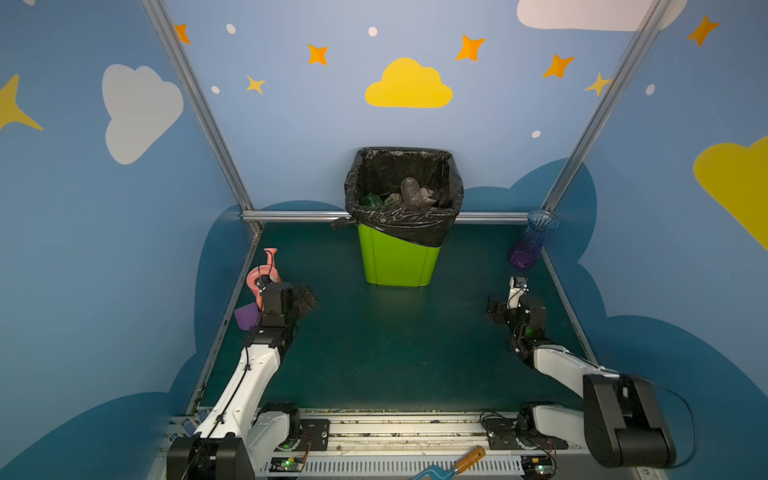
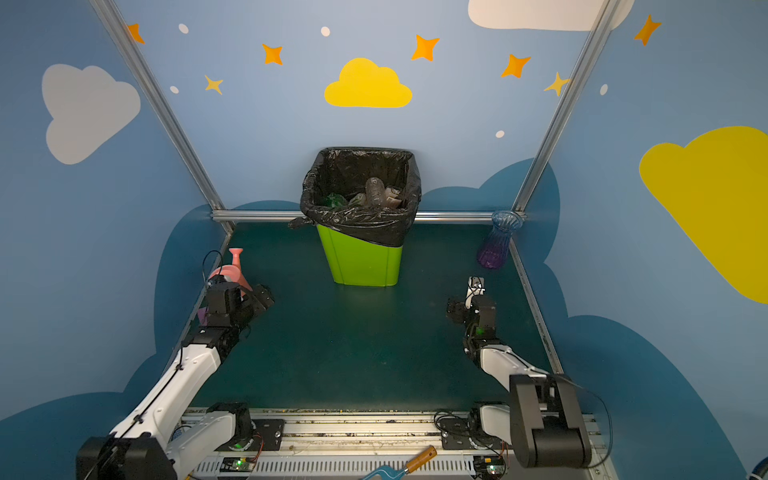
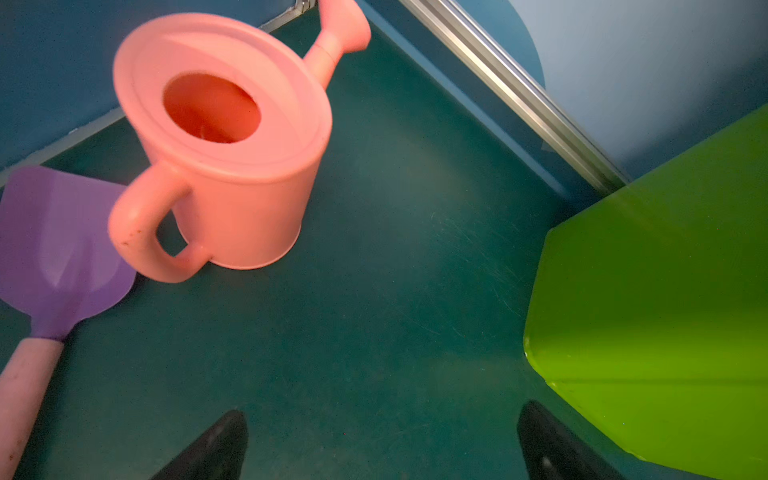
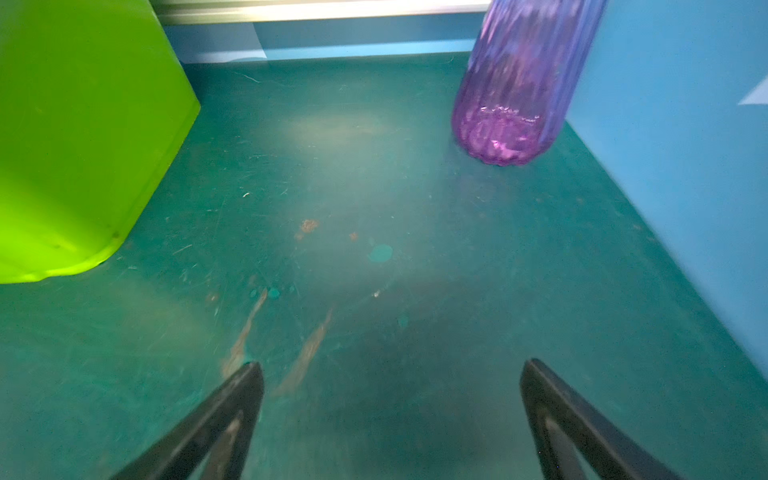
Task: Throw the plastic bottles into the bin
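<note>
Inside the bin [image 1: 395, 262], toward the back of the bench [image 1: 395, 353], we find the plastic bottles [image 1: 411, 192] piled. We see none on the bench. Both the left pincer [image 3: 384, 411] and the right pincer [image 4: 390, 363] stand apart, empty. We judge the task complete.

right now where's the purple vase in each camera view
Top view: vase stands in the far right corner, right of the bin.
Top view: same far right corner, right of the bin.
Left wrist: not in it.
Right wrist: its purple base shows, apart from the bin.
Shared landmark: the bin's lime-green wall, seen in all four views.
</note>
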`<state>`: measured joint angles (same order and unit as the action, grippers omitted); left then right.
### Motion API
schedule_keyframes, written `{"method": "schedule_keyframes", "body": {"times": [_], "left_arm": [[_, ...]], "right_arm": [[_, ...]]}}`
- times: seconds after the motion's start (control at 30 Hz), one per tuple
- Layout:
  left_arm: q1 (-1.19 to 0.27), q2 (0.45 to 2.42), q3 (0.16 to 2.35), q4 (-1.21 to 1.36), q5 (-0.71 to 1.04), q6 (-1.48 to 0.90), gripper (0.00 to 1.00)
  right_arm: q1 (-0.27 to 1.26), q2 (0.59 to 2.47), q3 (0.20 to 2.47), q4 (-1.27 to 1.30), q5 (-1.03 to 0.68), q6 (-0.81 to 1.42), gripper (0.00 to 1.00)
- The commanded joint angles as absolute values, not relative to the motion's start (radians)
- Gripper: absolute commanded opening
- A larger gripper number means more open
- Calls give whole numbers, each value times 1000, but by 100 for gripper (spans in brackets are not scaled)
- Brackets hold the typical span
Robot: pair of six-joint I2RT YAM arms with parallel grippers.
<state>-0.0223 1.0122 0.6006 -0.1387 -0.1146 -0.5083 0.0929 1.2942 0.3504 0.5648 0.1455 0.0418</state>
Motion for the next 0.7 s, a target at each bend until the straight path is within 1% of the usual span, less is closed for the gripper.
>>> {"method": "schedule_keyframes", "body": {"times": [0.0,0.1,0.2,0.23,0.27,0.3,0.37,0.47,0.5,0.67], "left_arm": [[-50,1034,620,-55,-250,-433,100],[-60,1053,602,-4,-335,-402,100],[-61,1070,588,30,-397,-352,100],[-62,1076,585,38,-416,-334,100],[-61,1083,580,46,-443,-325,100],[-60,1092,574,61,-470,-310,100],[-61,1113,565,95,-500,-279,100],[-61,1154,540,190,-530,-255,100],[-61,1173,524,240,-536,-236,100],[-54,1305,485,424,-594,-194,100]], "right_arm": [[87,1325,364,701,121,4,97],[56,1396,359,771,70,13,97],[49,1559,339,996,45,5,98],[45,1553,368,945,30,4,98],[44,1510,414,792,18,3,98],[39,1506,421,746,-3,-4,98],[37,1537,391,861,3,7,98],[38,1510,416,767,-3,-3,98],[37,1518,408,795,-2,2,98],[37,1514,414,780,-5,0,98]]}}
